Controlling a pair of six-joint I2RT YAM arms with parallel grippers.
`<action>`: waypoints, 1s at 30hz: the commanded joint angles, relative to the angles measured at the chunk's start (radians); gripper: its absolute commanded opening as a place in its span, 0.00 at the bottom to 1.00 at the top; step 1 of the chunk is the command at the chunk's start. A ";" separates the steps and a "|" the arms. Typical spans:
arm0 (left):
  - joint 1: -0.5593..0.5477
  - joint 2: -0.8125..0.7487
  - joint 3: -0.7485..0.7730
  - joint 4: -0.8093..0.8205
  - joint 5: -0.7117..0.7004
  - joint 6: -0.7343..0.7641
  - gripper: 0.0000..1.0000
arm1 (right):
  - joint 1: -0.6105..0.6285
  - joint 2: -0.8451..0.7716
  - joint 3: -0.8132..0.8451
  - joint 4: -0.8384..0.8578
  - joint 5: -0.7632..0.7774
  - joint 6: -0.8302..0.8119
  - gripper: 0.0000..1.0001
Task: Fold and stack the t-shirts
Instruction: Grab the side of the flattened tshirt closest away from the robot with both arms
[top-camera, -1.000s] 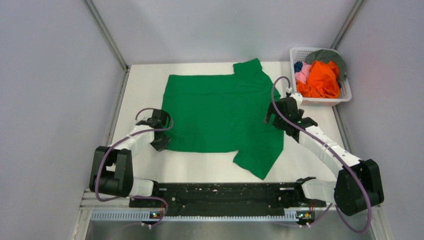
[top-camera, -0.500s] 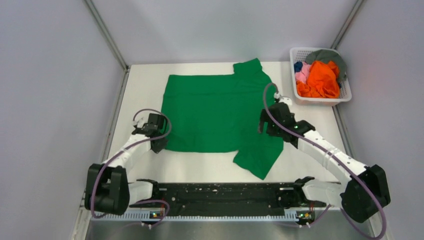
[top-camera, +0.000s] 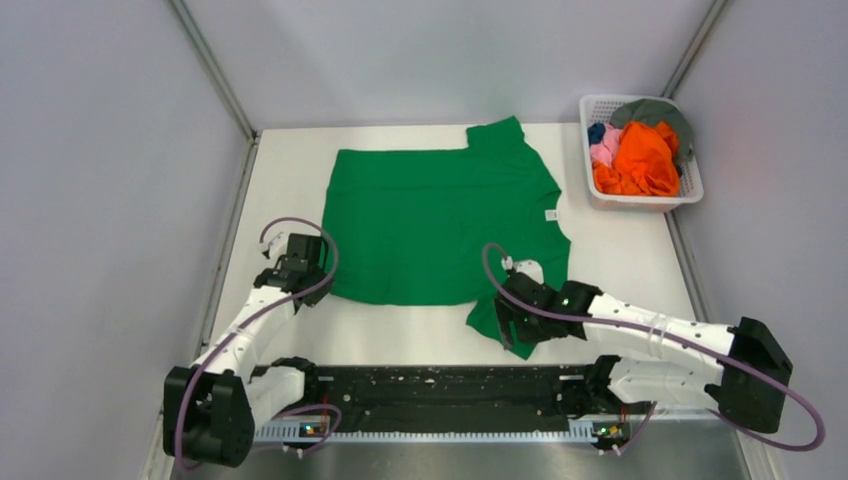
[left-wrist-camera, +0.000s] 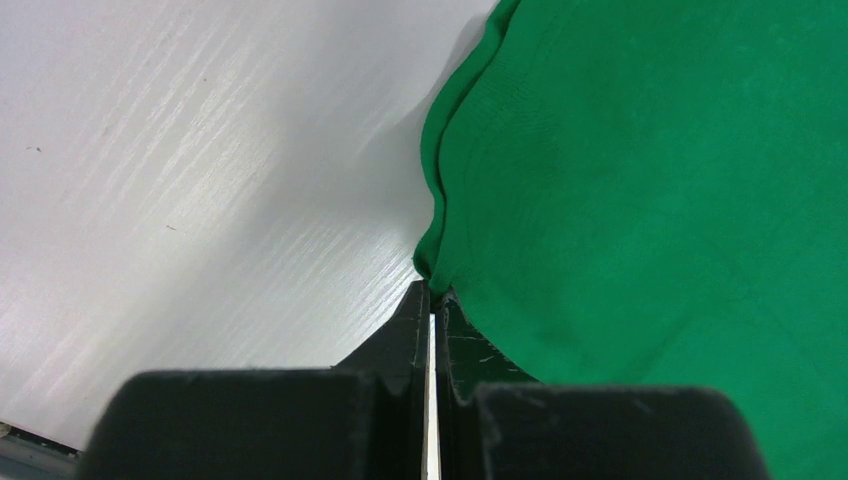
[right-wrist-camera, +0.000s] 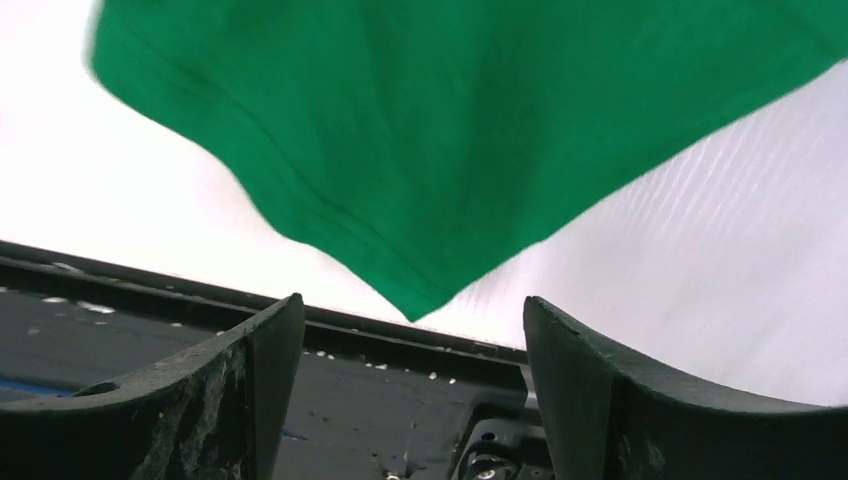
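Observation:
A bright green t-shirt (top-camera: 440, 225) lies spread flat on the white table, its small white tag (top-camera: 551, 213) at the right edge. My left gripper (top-camera: 312, 294) is at the shirt's near left corner. In the left wrist view the gripper (left-wrist-camera: 431, 292) is shut, with that corner (left-wrist-camera: 440, 270) pinched at its tips. My right gripper (top-camera: 512, 330) hovers over the near sleeve (top-camera: 505, 330). In the right wrist view the gripper (right-wrist-camera: 410, 302) is open and empty, and the sleeve tip (right-wrist-camera: 420, 200) shows between its fingers. More shirts, among them orange (top-camera: 645, 160), pink (top-camera: 604, 148) and grey (top-camera: 655, 110), are heaped in the basket.
A white lattice basket (top-camera: 692, 188) stands at the table's far right corner. The black base rail (top-camera: 440, 385) runs along the near edge, just below the sleeve tip; it also shows in the right wrist view (right-wrist-camera: 150, 330). Grey walls close in on three sides.
My right arm has swung from the shirt's right edge down to the near sleeve, uncovering the white tag. My left gripper has risen slightly at the shirt's left corner.

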 joint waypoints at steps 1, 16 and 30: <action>0.002 0.016 -0.010 0.055 0.014 0.009 0.00 | 0.031 0.067 -0.036 -0.001 -0.003 0.084 0.77; 0.002 0.020 -0.009 0.056 0.010 0.005 0.00 | 0.039 0.165 -0.105 0.121 0.006 0.142 0.47; 0.003 -0.007 0.027 0.047 0.040 0.021 0.00 | -0.031 0.064 -0.001 0.068 0.054 0.109 0.00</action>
